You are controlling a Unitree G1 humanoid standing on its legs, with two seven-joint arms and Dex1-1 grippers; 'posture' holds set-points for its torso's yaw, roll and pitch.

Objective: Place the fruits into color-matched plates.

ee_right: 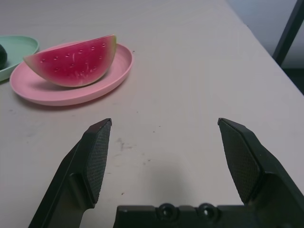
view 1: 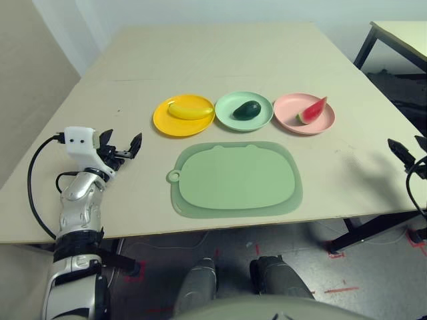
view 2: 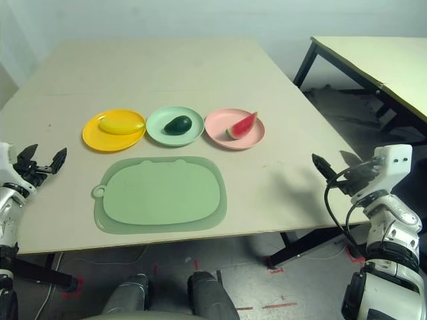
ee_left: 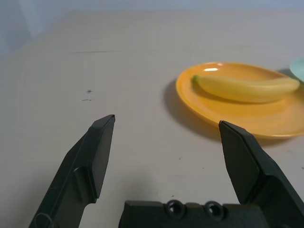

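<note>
Banana (view 1: 190, 109) on yellow-orange plate (view 1: 167, 125), avocado (view 1: 247, 110) on mint green plate (view 1: 227, 103), watermelon wedge (view 1: 311, 111) on pink plate (view 1: 290, 113); left gripper (view 1: 121, 147) and right gripper (view 2: 331, 165) both spread apart, empty, above the table (view 1: 220, 53)

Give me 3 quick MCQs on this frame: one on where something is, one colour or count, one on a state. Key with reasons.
1. Where does the banana lie?
A. on the green mat
B. in the yellow-orange plate
C. on the bare table

2. How many round plates hold a fruit?
A. one
B. two
C. three

3. How do the left gripper and the right gripper stand?
A. both open, holding nothing
B. left shut on the avocado
C. right shut on the watermelon

Key: 1 B, the banana rests inside the yellow-orange plate. 2 C, the avocado is in the mint green plate and the watermelon wedge in the pink plate, besides the banana. 3 A, both wrist views show the fingers spread apart over bare table.
</note>
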